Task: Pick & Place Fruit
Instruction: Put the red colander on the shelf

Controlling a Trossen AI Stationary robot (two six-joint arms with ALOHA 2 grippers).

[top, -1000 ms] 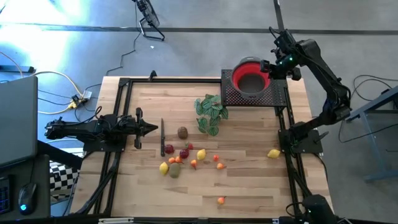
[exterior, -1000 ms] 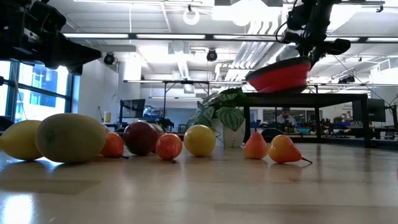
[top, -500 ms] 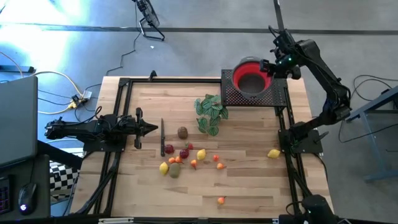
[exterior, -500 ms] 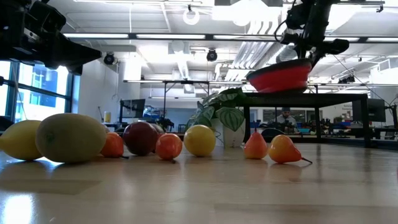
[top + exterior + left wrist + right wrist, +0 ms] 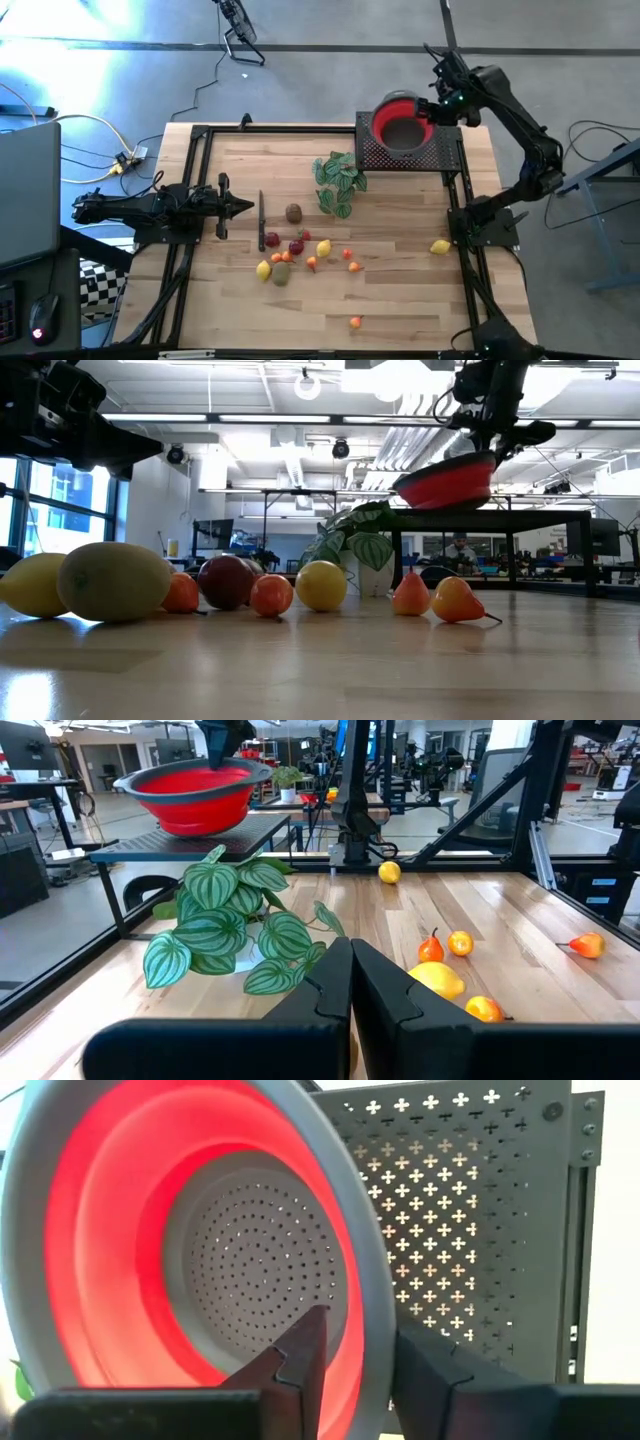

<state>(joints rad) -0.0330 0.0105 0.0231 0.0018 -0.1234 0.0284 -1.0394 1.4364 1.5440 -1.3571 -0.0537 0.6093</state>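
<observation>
The right gripper (image 5: 437, 108), its fingers (image 5: 300, 1355) astride the grey rim of the red bowl (image 5: 403, 119), has shifted slightly toward the far edge of the bench since a second ago. With it the bowl has moved a touch on the perforated black platform (image 5: 440, 152). In the low view the bowl (image 5: 447, 484) now tilts a little more steeply, its near-left side lower.

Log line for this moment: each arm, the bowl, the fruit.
right gripper: part open, astride red bowl rim, bowl tilted above perforated shelf | left gripper: shut, idle at table's left | fruit: all on table
</observation>
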